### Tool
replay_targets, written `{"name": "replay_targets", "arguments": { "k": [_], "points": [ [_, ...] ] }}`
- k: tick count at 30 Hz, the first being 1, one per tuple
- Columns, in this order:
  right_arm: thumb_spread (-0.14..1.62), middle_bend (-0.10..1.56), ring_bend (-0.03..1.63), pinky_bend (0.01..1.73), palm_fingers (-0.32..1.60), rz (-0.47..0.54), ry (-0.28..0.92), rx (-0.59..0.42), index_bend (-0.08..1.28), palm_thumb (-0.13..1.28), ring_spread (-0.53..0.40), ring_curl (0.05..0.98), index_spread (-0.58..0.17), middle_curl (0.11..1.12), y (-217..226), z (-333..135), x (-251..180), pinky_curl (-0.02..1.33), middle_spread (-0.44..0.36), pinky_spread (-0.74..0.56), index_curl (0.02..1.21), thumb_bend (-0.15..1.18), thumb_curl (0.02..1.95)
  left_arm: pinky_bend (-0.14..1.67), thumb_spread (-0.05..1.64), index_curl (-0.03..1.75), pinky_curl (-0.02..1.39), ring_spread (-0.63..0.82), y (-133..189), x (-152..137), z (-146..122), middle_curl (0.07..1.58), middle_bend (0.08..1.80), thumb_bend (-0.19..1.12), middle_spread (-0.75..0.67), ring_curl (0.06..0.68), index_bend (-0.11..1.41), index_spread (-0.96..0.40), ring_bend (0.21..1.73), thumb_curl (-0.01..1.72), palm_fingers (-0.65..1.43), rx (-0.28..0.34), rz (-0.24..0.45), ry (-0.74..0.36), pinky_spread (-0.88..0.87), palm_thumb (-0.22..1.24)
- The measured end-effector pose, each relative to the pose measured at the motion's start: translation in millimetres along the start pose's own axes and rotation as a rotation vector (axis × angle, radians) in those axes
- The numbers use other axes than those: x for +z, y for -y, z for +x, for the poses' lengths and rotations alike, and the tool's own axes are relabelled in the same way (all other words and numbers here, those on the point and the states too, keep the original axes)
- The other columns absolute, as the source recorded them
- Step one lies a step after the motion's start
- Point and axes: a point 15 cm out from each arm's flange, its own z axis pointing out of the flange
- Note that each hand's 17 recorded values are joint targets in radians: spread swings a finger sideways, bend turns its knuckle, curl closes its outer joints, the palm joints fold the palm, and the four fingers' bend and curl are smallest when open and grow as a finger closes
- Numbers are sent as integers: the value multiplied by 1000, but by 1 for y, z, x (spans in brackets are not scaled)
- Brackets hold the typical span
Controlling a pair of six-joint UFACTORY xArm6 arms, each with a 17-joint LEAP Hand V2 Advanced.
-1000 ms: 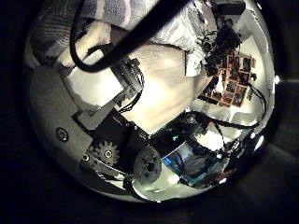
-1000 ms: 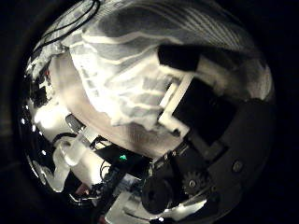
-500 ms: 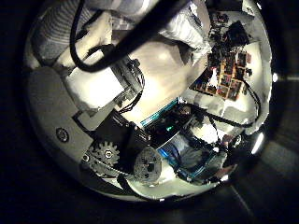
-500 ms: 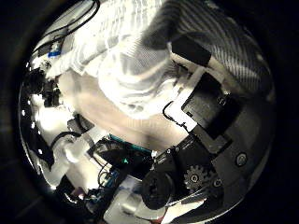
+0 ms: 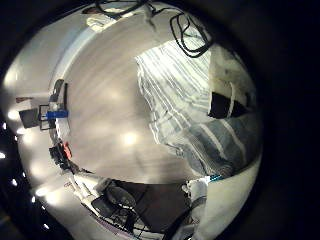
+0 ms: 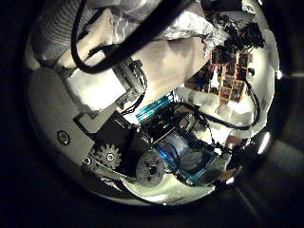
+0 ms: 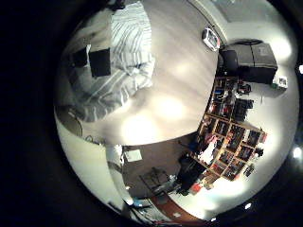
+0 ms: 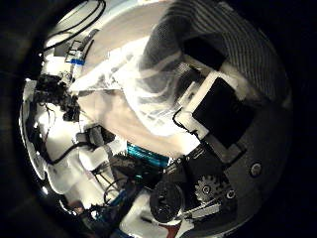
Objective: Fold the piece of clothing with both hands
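Observation:
The striped piece of clothing [image 5: 185, 115] is held up off the table [image 5: 100, 110], with one fingertip [image 5: 226, 103] of my left hand pressed into its folds. In the left thumb side view a strip of the clothing [image 6: 185, 24] hangs past my left hand [image 6: 104, 104], whose fingers curl by it. My right hand [image 8: 218, 119] has its fingers curled on the clothing [image 8: 163, 74], which stretches up off the table. From the right little finger side the clothing [image 7: 118, 71] hangs from two dark fingertips [image 7: 98, 61].
A shelf full of small items [image 7: 227, 137] and a dark box [image 7: 248, 61] stand beyond the table. A small object [image 7: 210, 38] rests near the table's far edge. Some clutter [image 5: 55, 105] lies at another edge.
The right thumb side view has shifted somewhat and the left one only slightly. In the right palm's view the cloth has been drawn up and stretched out from a bunched heap.

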Motion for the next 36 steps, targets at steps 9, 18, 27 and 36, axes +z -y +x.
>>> {"name": "replay_targets", "arguments": {
  "k": [9, 18, 27, 36],
  "points": [
    [1119, 1317, 1426, 1292, 1093, -65, 6, 30, 1145, 960, -209, 719, -250, 853, 110, 0, 49, 876, -160, -166, 825, -13, 730, 939, 1091, 1240, 810, -427, 77, 45, -32, 945, 1073, -21, -500, 541, 562, -762, 1371, 463, 1095, -63, -76, -29, -661, 675],
    [1123, 1298, 1402, 1258, 1071, 78, 29, 58, 1128, 868, -209, 722, -254, 841, 199, -11, 117, 914, -165, -182, 823, -30, 704, 899, 1099, 1228, 827, -430, 133, 94, -68, 951, 1059, -24, -501, 537, 540, -756, 1354, 456, 1048, -153, -106, -78, -664, 643],
    [1161, 1116, 1356, 1233, 713, 290, 78, 137, 435, 742, -235, 647, -338, 738, 268, 5, 143, 794, -176, -387, 671, -27, 639, 697, 1125, 1187, 839, -455, 172, 134, -89, 933, 1040, -24, -490, 527, 447, -722, 1246, 436, 707, -230, -31, -110, -651, 591],
    [1228, 689, 1064, 1067, 169, 388, 51, 232, 297, 528, -146, 486, -451, 558, 262, 78, 103, 709, -178, -113, 510, -41, 519, 700, 1149, 993, 912, -262, 175, 112, -107, 699, 346, -31, -92, 503, 183, -372, 1195, 385, 6, -297, 68, -179, -433, 437]
  ]
}}
